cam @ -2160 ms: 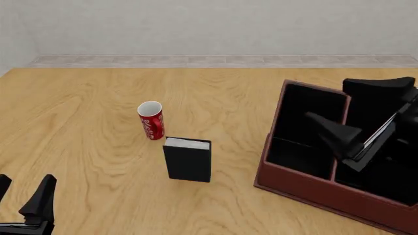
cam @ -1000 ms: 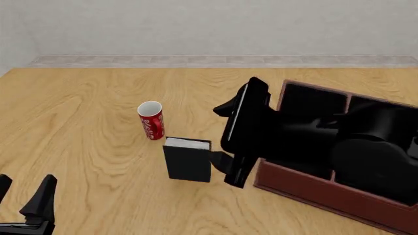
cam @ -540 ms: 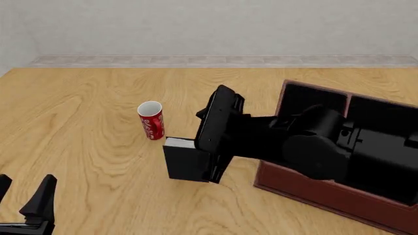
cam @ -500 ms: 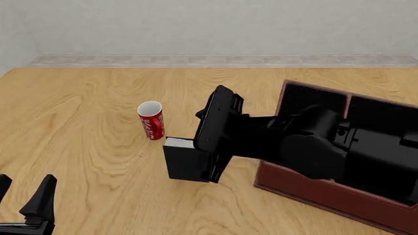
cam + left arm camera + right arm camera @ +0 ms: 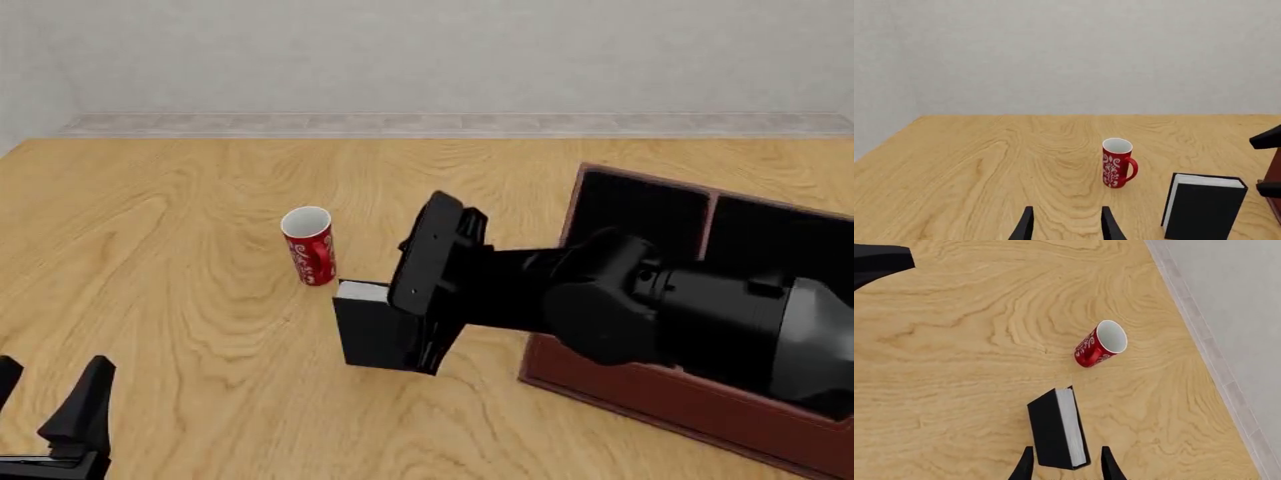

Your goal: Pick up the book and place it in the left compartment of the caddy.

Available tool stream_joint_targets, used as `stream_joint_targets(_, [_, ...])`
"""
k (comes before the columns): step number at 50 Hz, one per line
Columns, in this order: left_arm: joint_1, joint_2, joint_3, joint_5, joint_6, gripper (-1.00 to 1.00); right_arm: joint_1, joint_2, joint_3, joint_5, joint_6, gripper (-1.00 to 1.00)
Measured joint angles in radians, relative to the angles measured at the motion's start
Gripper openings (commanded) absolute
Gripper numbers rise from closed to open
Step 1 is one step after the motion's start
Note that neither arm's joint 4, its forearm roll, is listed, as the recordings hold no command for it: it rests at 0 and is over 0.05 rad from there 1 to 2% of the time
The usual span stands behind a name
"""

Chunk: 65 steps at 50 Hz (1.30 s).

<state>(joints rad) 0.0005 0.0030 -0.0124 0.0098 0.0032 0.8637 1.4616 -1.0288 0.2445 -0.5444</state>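
Black right gripper (image 5: pixel 1063 467) astride upright book (image 5: pixel 1057 428)

No readable text, brand, number or sign can be made out. White markings are carried on the side of the red ceramic mug with a white interior (image 5: pixel 1117 163), which is seen at centre-right in the left wrist view, left of centre in the front view (image 5: pixel 308 246), and above centre in the right wrist view (image 5: pixel 1101 344). These markings appear as an ornamental pattern or blurred lettering; which one cannot be told. The plain black hardcover book (image 5: pixel 378 326) is unmarked on its visible faces.
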Motion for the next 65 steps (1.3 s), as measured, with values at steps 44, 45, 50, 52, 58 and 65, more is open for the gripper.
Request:
stream_joint_targets(44, [0.0, -0.001, -0.001, 0.002, 0.0, 1.0, -0.043, 0.112, -0.025, -0.047, -0.004, 1.0])
stream_joint_targets(45, [0.0, -0.001, -0.001, 0.002, 0.0, 1.0, -0.044, 0.115, -0.025, -0.048, -0.004, 1.0])
stream_joint_targets(50, [0.0, -0.001, -0.001, 0.002, 0.0, 1.0, -0.049, 0.129, -0.026, -0.055, -0.005, 1.0])
stream_joint_targets(52, [0.0, -0.001, -0.001, 0.002, 0.0, 1.0, -0.052, 0.135, -0.026, -0.059, -0.007, 1.0])
stream_joint_targets(58, [0.0, -0.001, -0.001, 0.002, 0.0, 1.0, -0.061, 0.153, -0.029, -0.067, -0.012, 1.0])
stream_joint_targets(65, [0.0, -0.001, -0.001, 0.002, 0.0, 1.0, -0.062, 0.176, -0.03, -0.079, -0.013, 1.0])
